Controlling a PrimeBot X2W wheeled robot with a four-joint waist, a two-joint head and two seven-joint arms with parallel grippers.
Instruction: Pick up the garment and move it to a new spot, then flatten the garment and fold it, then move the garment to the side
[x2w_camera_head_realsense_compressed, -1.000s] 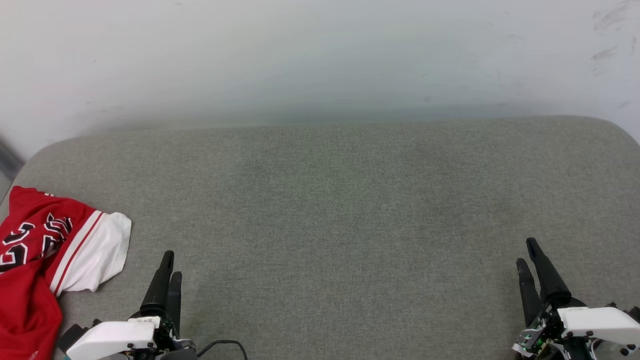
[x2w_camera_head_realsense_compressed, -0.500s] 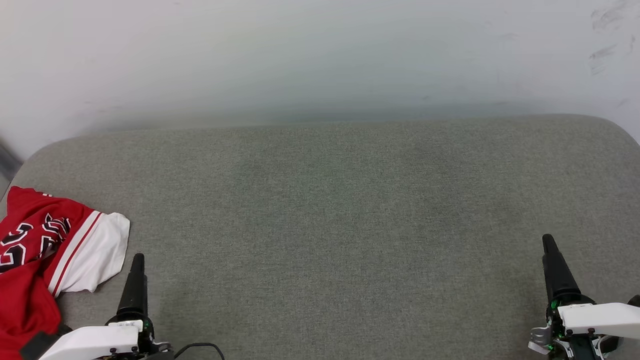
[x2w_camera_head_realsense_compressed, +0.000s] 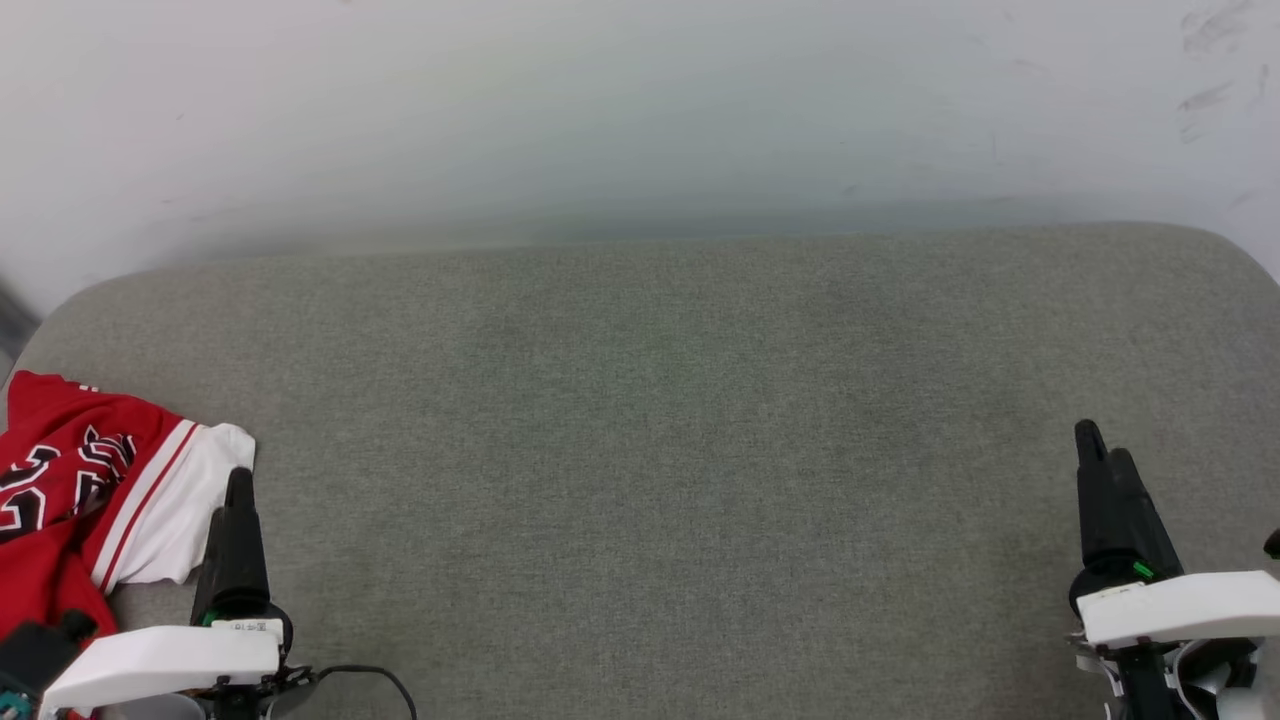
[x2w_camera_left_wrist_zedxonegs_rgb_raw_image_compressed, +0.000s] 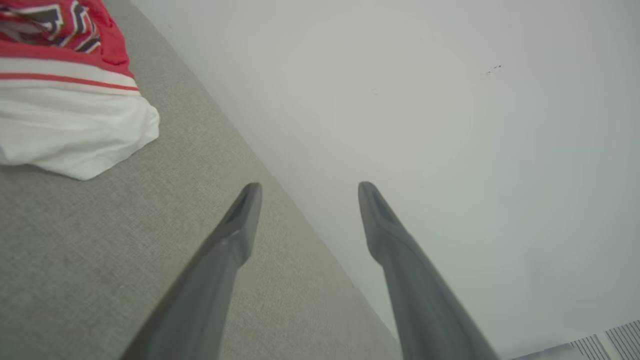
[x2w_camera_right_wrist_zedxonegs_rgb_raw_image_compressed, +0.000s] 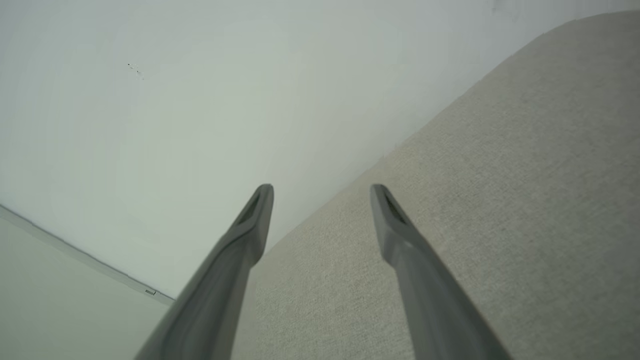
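The garment (x2w_camera_head_realsense_compressed: 95, 490), a red jersey with a white sleeve, striped trim and black lettering, lies crumpled at the far left of the grey cushioned surface (x2w_camera_head_realsense_compressed: 660, 420); the left wrist view has it at the upper left (x2w_camera_left_wrist_zedxonegs_rgb_raw_image_compressed: 65, 90). My left gripper (x2w_camera_head_realsense_compressed: 238, 485) stands just right of the white sleeve, above the surface, fingers apart and empty (x2w_camera_left_wrist_zedxonegs_rgb_raw_image_compressed: 305, 192). My right gripper (x2w_camera_head_realsense_compressed: 1100, 445) hovers at the lower right, far from the garment, open with nothing between its fingers (x2w_camera_right_wrist_zedxonegs_rgb_raw_image_compressed: 322, 192).
A pale wall (x2w_camera_head_realsense_compressed: 640, 110) rises behind the grey surface, whose back corners are rounded. A black cable (x2w_camera_head_realsense_compressed: 375, 680) trails by my left wrist. The wide middle of the cushion lies between my two grippers.
My left gripper has shifted left toward the white sleeve. My right gripper has moved slightly right and further up the view. The garment lies as before.
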